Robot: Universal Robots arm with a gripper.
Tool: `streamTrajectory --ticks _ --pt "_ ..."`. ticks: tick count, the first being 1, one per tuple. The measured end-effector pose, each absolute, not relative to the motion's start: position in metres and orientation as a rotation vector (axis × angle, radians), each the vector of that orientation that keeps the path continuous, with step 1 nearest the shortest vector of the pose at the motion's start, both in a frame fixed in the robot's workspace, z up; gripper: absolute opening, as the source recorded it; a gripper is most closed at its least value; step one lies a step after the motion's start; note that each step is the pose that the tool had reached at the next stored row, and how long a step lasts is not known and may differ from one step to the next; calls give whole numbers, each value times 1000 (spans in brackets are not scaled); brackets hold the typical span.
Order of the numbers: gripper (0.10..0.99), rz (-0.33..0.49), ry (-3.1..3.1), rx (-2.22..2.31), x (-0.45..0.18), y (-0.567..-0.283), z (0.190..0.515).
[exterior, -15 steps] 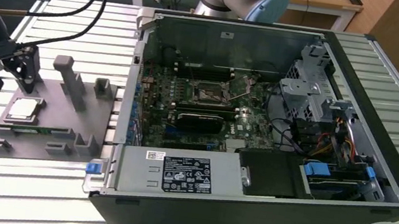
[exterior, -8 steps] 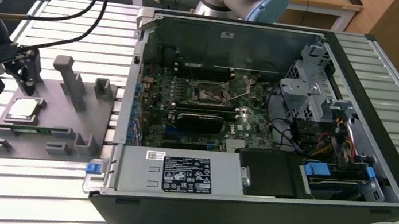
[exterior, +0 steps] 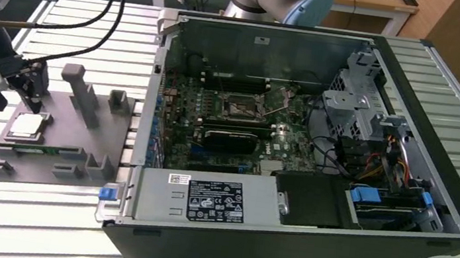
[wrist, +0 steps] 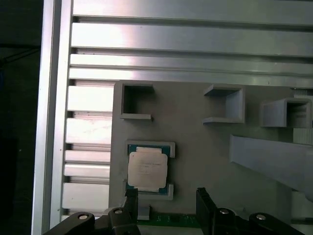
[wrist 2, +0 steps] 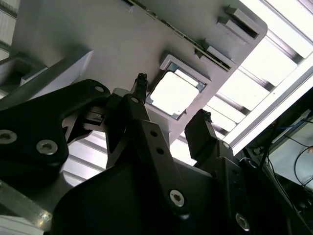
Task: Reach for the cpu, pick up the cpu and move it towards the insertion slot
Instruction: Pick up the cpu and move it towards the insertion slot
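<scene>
Claw (exterior: 33,98) fingers (wrist: 131,196) are spread wide with nothing between them. The claw hangs just above the cpu (wrist: 146,169) and apart from it. In both wrist views the two fingertips stand to opposite sides of the chip, so the spread appears set to clear its edges ahead of a grasp. The cpu lies flat, metal top up, in a shallow square seat of the grey holder plate (exterior: 67,148), toward the plate's edge at the exterior view's left. The seat probably fixes the chip's position so that it can be approached from straight above. Upright grey posts (exterior: 83,93) and open-sided brackets stand on the same plate some way off from the chip, which leaves the claw open room for its descent. The plate rests on a slatted metal surface (exterior: 24,209), which also carries the computer case (exterior: 443,130) at the exterior view's right. The case lies on its side with the cover off, so its board faces upward, presumably to give access from above. The insertion slot (exterior: 239,108) sits near the middle of that board, well apart from the cpu, with a long black card (exterior: 227,138) just in front of it. Judged from this layout, the reach is nearly complete and the chip has not yet been lifted.
</scene>
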State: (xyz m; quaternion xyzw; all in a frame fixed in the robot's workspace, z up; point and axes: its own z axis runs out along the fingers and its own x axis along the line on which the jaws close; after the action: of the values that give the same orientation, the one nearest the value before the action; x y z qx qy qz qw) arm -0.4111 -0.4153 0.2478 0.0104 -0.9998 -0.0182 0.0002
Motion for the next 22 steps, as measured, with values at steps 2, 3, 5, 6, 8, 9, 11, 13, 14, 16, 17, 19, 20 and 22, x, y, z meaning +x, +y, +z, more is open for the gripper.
streamTrajectory --ticks 2,3,5,6,8,9,11,13,14,16,17,19,20,22 --pt "588 -57 -3140 33 -411 -416 246" --pt "588 -57 -3140 33 -411 -416 245" --pt "659 -57 -3140 33 -411 -416 243" --pt "659 -57 -3141 33 -411 -416 242" --pt "722 -57 -3140 33 -411 -416 240" --pt "722 -57 -3140 33 -411 -416 239" --pt "722 -57 -3140 33 -411 -416 237" --pt "722 -57 -3140 33 -411 -416 234" --pt "722 -57 -3141 33 -412 -416 232" --pt "722 -57 -3141 33 -412 -416 229" --pt "722 -57 -3142 33 -413 -416 228" --pt "722 -57 -3142 33 -413 -416 226" --pt "722 -57 -3142 33 -414 -416 225" --pt "722 -57 -3142 33 -416 -416 223"
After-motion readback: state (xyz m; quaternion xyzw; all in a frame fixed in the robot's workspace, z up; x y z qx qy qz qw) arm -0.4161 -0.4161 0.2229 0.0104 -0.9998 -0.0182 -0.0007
